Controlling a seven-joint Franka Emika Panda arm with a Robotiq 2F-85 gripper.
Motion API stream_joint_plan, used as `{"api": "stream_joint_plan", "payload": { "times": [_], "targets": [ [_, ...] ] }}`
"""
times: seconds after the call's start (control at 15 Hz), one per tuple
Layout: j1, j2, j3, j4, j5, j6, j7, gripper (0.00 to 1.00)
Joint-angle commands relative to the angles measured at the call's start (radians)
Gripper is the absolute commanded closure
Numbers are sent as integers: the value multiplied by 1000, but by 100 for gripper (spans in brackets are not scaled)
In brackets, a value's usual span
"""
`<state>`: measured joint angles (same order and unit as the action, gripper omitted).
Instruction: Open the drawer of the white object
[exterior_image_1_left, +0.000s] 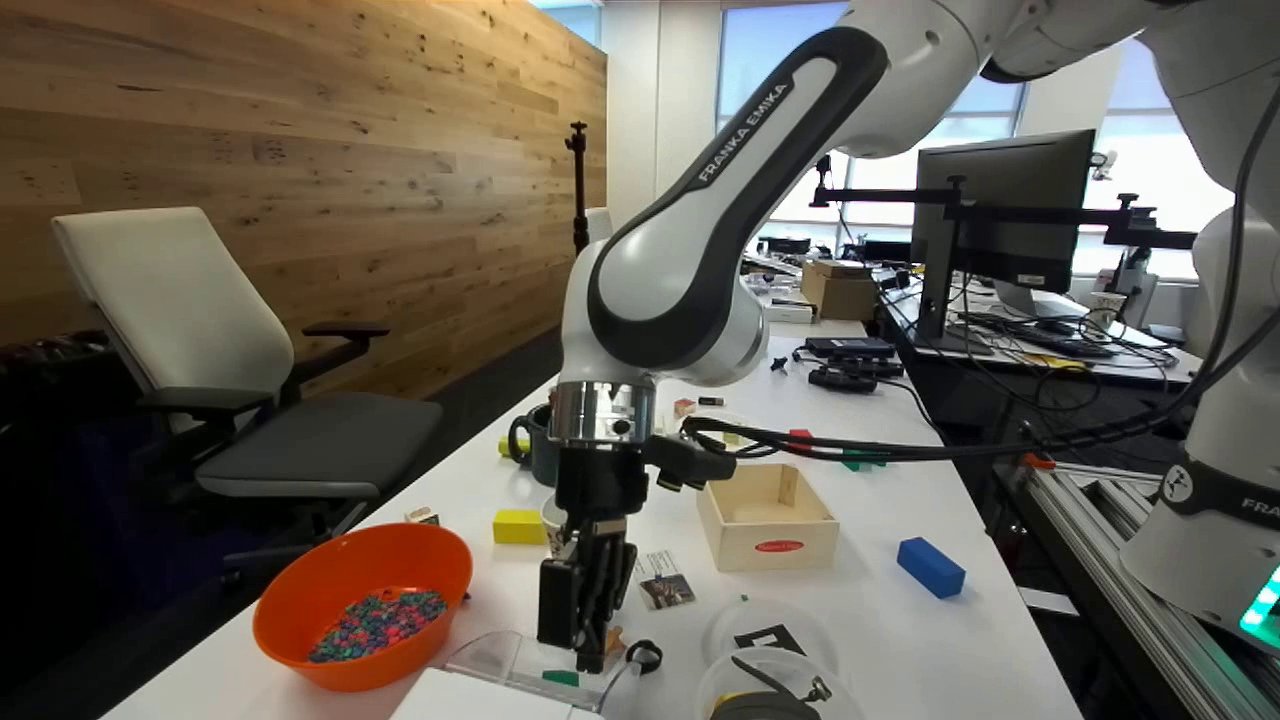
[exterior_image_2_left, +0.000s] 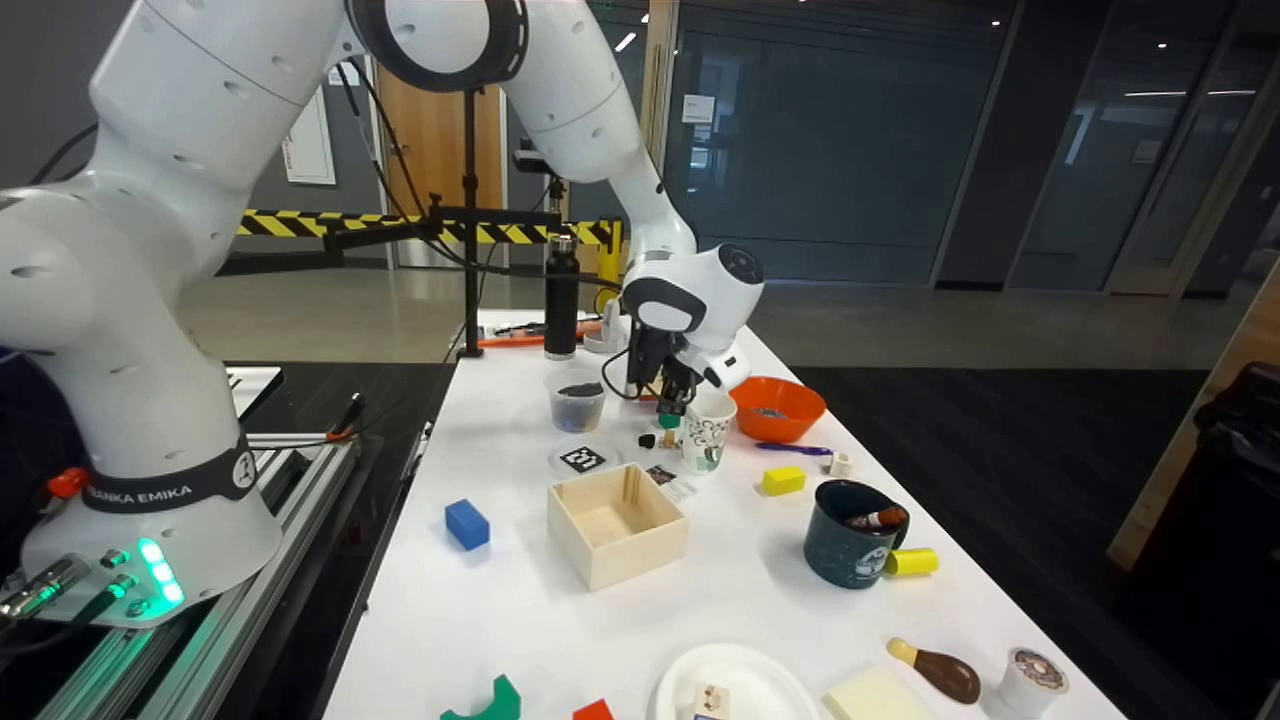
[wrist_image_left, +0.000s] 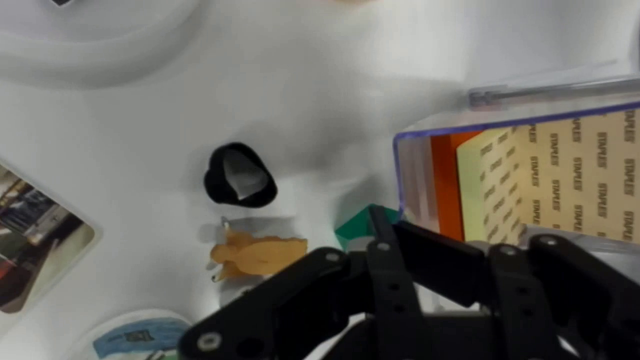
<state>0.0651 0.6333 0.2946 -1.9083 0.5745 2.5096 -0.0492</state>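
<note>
Wrist view is showing the clear drawer lying toward two o'clock from the gripper, its long side running to three; the pull should be going toward nine. The fingers are standing almost shut; whether holding its edge, I cannot tell.

The arm reads FRANKA EMIKA, the beige paper STAPLES.

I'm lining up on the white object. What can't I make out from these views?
White object, in an exterior view: lower part cut off by the bottom edge.
Clear container, wrist view: cut off by the right edge, partly hidden by the gripper.
Green piece, wrist view: partly behind the gripper.
</note>
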Motion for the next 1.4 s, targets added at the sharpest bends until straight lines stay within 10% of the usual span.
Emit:
{"api": "stream_joint_plan", "payload": {
  "times": [0.0,1.33],
  "targets": [
    [-8,34,-1,14,10,7,-7,99],
    [7,9,-6,27,-12,10,-3,99]
  ]
}}
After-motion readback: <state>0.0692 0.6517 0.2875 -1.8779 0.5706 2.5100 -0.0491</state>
